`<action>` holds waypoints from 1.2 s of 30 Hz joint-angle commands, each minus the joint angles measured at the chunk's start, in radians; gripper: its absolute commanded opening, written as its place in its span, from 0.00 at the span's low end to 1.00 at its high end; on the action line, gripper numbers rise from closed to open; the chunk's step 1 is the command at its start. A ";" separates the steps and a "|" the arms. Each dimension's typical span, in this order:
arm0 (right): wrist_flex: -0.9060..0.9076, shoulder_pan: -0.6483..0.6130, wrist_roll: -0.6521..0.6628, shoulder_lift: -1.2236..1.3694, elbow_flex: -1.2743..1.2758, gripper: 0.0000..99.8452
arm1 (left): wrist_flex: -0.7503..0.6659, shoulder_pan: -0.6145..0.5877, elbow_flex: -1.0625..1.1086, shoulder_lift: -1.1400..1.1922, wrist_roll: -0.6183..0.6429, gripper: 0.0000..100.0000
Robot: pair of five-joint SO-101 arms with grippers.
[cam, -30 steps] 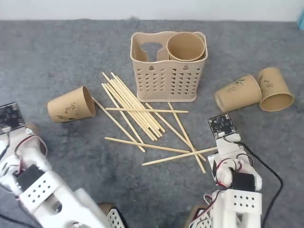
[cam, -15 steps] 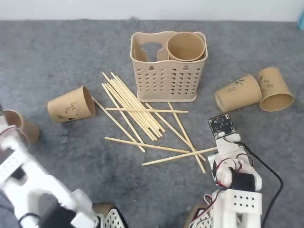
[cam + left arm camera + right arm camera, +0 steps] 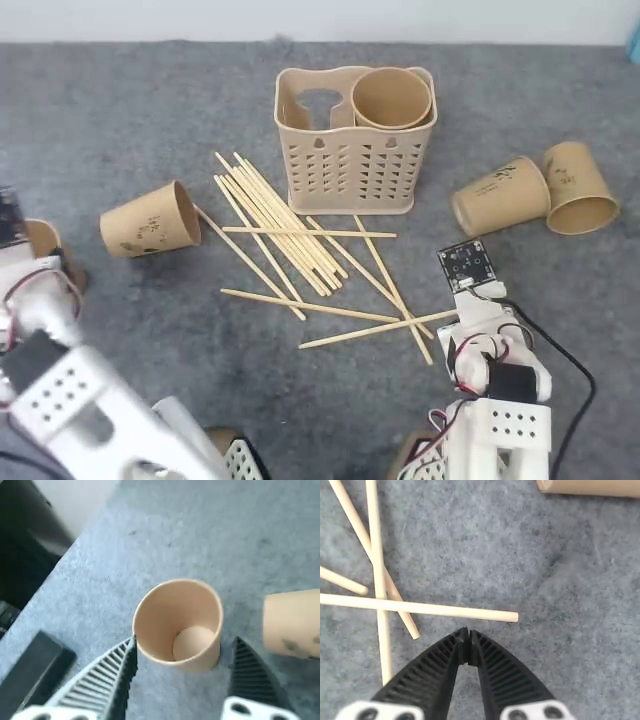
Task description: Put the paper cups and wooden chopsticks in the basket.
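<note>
The tan slotted basket (image 3: 350,165) stands at the back middle with one paper cup (image 3: 392,97) upright inside. Wooden chopsticks (image 3: 285,228) lie scattered in front of it. One cup (image 3: 150,220) lies on its side at the left, and two more cups (image 3: 500,195) (image 3: 578,187) lie at the right. My left gripper (image 3: 185,642) is open, its fingers (image 3: 120,670) either side of a further cup (image 3: 177,622) at the table's far left (image 3: 45,243); that cup's mouth faces the camera. My right gripper (image 3: 467,636) is shut and empty, just short of a chopstick end (image 3: 505,615).
Grey carpet (image 3: 200,90) covers the table. In the left wrist view the side-lying cup (image 3: 295,622) is close beside the open fingers, and dark objects (image 3: 30,680) lie past the table's edge. A cup's wall (image 3: 590,486) lies beyond the right gripper.
The left arm has swung about at the far left edge and now sits over the far-left cup. The right arm, basket, chopsticks and other cups have not moved.
</note>
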 commanded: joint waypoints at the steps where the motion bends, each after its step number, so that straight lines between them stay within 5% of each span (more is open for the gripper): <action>1: 0.002 0.010 -0.006 -0.021 0.000 0.01 | 0.012 0.080 0.005 -0.101 -0.063 0.29; 20: 0.004 0.010 -0.005 -0.021 0.000 0.01 | 0.124 0.107 -0.389 0.723 -0.081 0.23; 24: 0.004 0.010 -0.005 -0.021 0.000 0.01 | 0.169 0.118 -0.378 0.721 -0.080 0.19; 28: 0.002 0.010 -0.005 -0.021 0.000 0.01 | 0.247 0.164 -0.374 0.637 -0.075 0.01; 36: 0.002 0.010 -0.005 -0.021 0.000 0.01 | 0.402 0.255 -0.423 0.419 0.077 0.01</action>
